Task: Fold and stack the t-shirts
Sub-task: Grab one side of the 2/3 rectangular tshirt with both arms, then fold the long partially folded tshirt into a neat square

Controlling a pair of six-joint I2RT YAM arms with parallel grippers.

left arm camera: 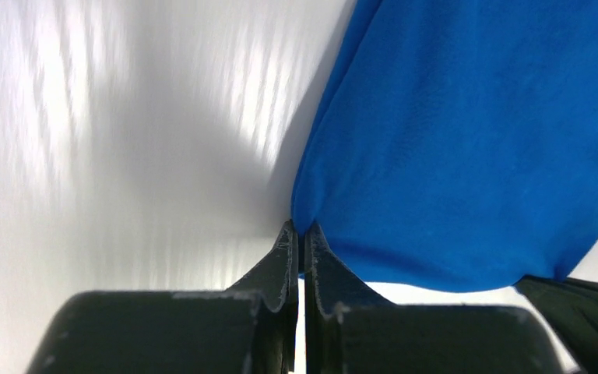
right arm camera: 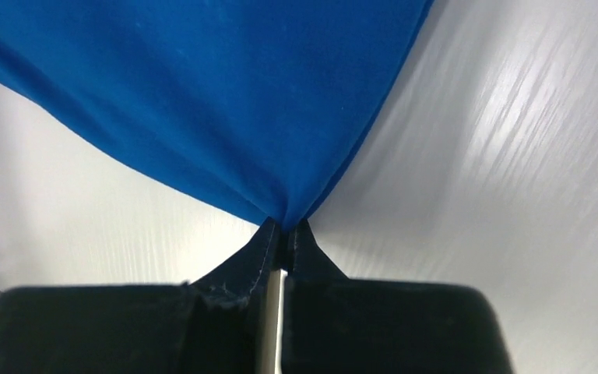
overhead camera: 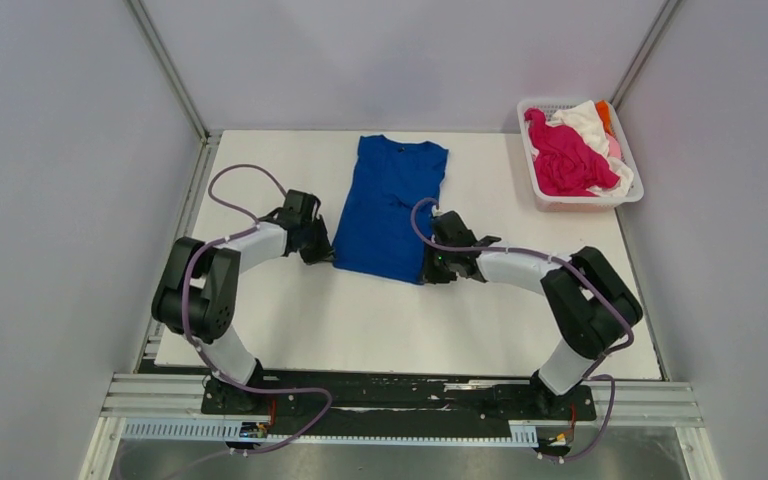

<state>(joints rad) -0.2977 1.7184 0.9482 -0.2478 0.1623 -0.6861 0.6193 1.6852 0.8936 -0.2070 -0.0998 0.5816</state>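
A royal blue t-shirt (overhead camera: pixel 390 205) lies lengthwise on the white table, folded narrow, collar at the far end, its print hidden. My left gripper (overhead camera: pixel 322 255) is shut on its near left corner, which shows pinched in the left wrist view (left arm camera: pixel 300 228); the blue cloth (left arm camera: pixel 467 140) spreads away from it. My right gripper (overhead camera: pixel 432 272) is shut on the near right corner, which the right wrist view (right arm camera: pixel 284 224) shows pinched below the blue cloth (right arm camera: pixel 218 93). Both corners are lifted slightly. More t-shirts, magenta (overhead camera: pixel 565 160), white (overhead camera: pixel 585 122), orange and pink, lie heaped in the basket.
A white slatted plastic basket (overhead camera: pixel 582 201) stands at the table's far right corner. The white table (overhead camera: pixel 360 320) ends at grey walls left, right and behind. A black rail (overhead camera: pixel 400 395) holds both arm bases at the near edge.
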